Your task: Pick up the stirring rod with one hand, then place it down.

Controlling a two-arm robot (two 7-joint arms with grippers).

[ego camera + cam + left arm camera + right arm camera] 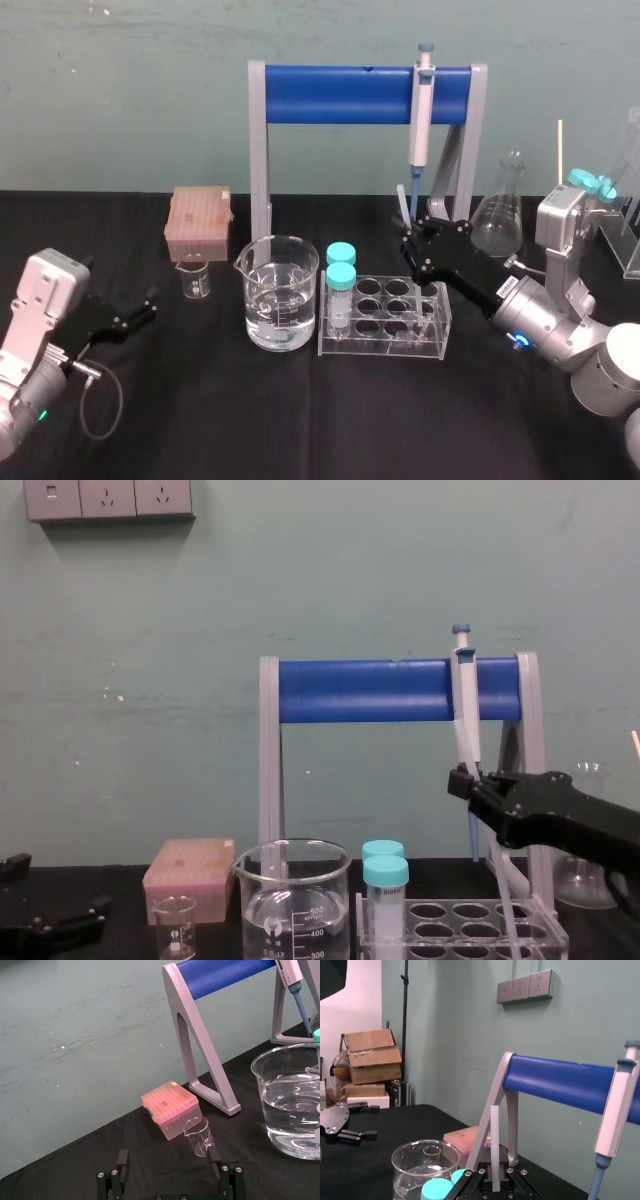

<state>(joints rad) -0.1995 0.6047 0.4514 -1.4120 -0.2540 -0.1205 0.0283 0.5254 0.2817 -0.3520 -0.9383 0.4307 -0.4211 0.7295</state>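
The stirring rod (401, 210) is a thin whitish glass rod held nearly upright in my right gripper (412, 240), which is shut on it behind the tube rack (385, 318). In the right wrist view the stirring rod (495, 1135) rises from between that gripper's (495, 1172) closed fingers. In the chest view the stirring rod (503, 875) slants down from the right gripper (462, 780) towards the rack. My left gripper (148, 303) rests open on the table at the far left, its fingers (122, 1159) spread before a small beaker (199, 1136).
A large beaker of water (281, 295) stands left of the rack, which holds two teal-capped tubes (341, 275). A pipette (421, 110) hangs on the blue stand (340, 95). A pink tip box (198, 222) and a flask (500, 215) stand at the back.
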